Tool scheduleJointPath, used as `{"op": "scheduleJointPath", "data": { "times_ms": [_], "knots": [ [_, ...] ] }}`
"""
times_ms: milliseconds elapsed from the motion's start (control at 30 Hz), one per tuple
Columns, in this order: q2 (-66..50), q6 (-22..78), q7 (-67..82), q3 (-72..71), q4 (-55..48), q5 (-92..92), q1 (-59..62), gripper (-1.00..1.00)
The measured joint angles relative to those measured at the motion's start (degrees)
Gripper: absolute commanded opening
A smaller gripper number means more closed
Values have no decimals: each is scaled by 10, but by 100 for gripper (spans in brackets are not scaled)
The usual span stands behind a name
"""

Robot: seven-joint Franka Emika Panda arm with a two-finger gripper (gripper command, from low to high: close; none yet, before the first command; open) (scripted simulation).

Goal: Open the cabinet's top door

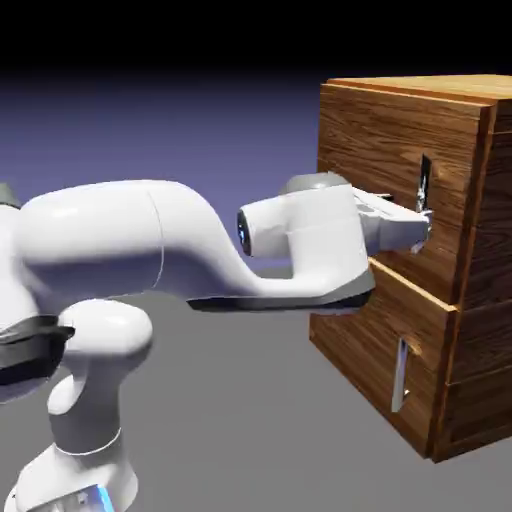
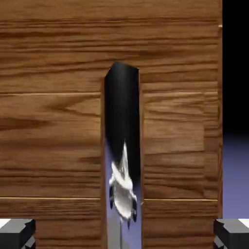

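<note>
The brown wood-grain cabinet (image 1: 478, 300) stands at the right of the exterior view. Its top door (image 1: 365, 150) is flush with the front and carries a vertical silver handle (image 1: 424, 180). My gripper (image 1: 424, 226) is level with the handle's lower end, right at the door. In the hand view the top door (image 2: 53, 126) fills the picture. The mirror-like handle (image 2: 122, 146) runs down the middle, reflecting the hand. The two grey fingertips (image 2: 17, 233) sit far apart at the bottom corners, with the handle in line between them and untouched. My gripper (image 2: 124, 236) is open.
Below it the lower door (image 1: 355, 335) has a silver handle (image 1: 399, 375). The white arm (image 1: 200, 250) stretches level from the lower left toward the cabinet. The cabinet's right edge (image 2: 220, 121) shows in the hand view against the dark backdrop.
</note>
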State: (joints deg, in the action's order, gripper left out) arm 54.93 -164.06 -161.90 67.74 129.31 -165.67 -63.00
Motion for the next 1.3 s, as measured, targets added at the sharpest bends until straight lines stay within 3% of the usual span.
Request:
{"op": "scheduleJointPath", "data": {
  "times_ms": [33, 100, 600, 1100, 1300],
  "knots": [
    [-6, 3, -1, 12, -15, -2, -20, -100],
    [-6, 3, -1, 12, -15, -2, -21, -100],
    [-32, 116, -41, -246, 199, 138, 291, -100],
    [77, 178, 29, -535, 359, 423, 527, -100],
    [83, 111, -16, -640, 362, 463, 645, -100]
  ]
}}
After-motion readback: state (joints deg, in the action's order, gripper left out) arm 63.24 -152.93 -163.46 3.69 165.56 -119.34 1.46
